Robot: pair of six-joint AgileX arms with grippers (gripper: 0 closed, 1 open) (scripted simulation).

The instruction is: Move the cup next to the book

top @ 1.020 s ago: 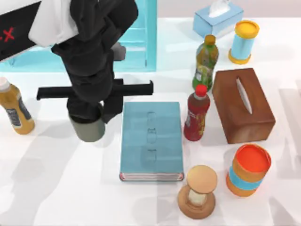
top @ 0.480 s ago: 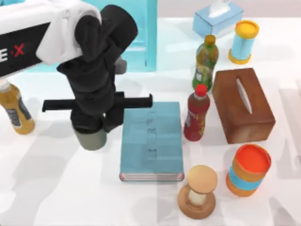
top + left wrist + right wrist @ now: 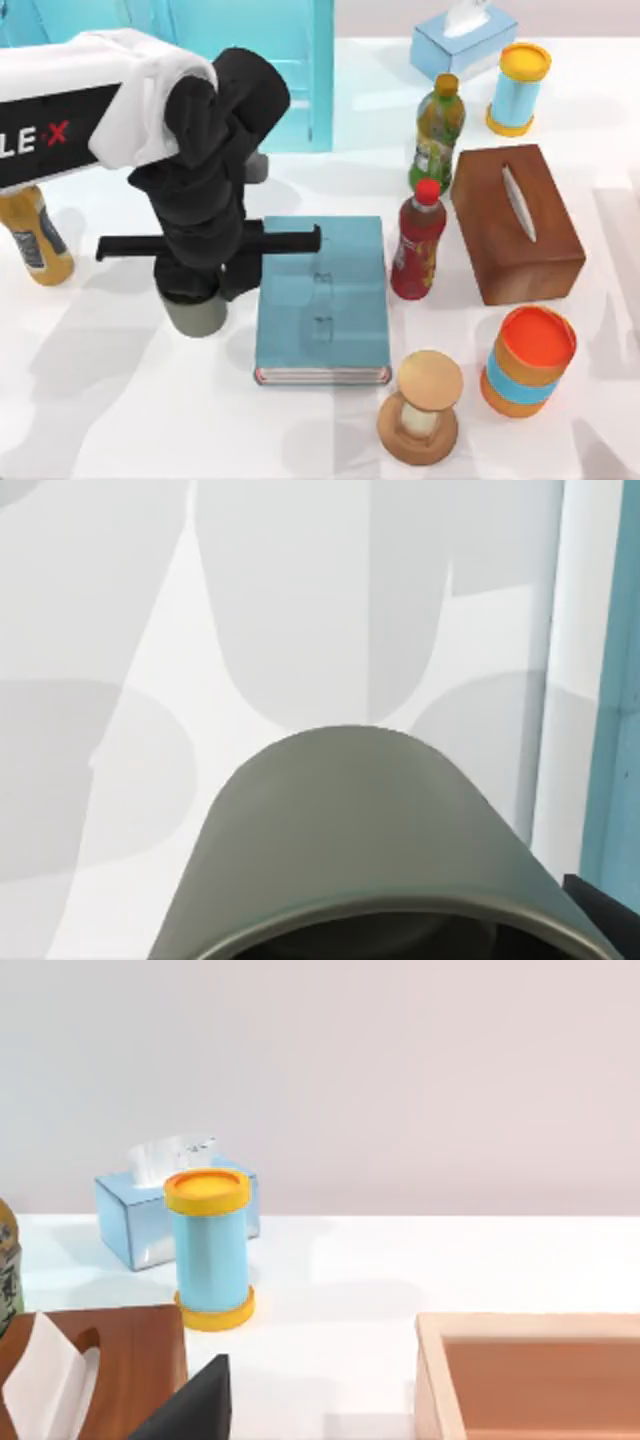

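Note:
The grey-green cup (image 3: 198, 315) stands upright just left of the teal-blue book (image 3: 322, 310), a narrow gap from its left edge. My left gripper (image 3: 195, 290) comes down on the cup from above and is shut on it. In the left wrist view the cup (image 3: 360, 840) looms close, its dark mouth at the frame's edge, with the book's teal cover (image 3: 625, 630) beside it. Whether the cup touches the table I cannot tell. A dark part of my right gripper (image 3: 195, 1405) shows in the right wrist view, parked far from the cup.
Right of the book stand a red bottle (image 3: 418, 240), a green bottle (image 3: 437, 130) and a brown tissue box (image 3: 515, 222). An orange canister (image 3: 527, 360) and a wooden stand (image 3: 422, 405) sit front right. A yellow bottle (image 3: 35, 235) is at the far left.
My left gripper has carried the cup toward the table's front and slightly right, along the book's left edge.

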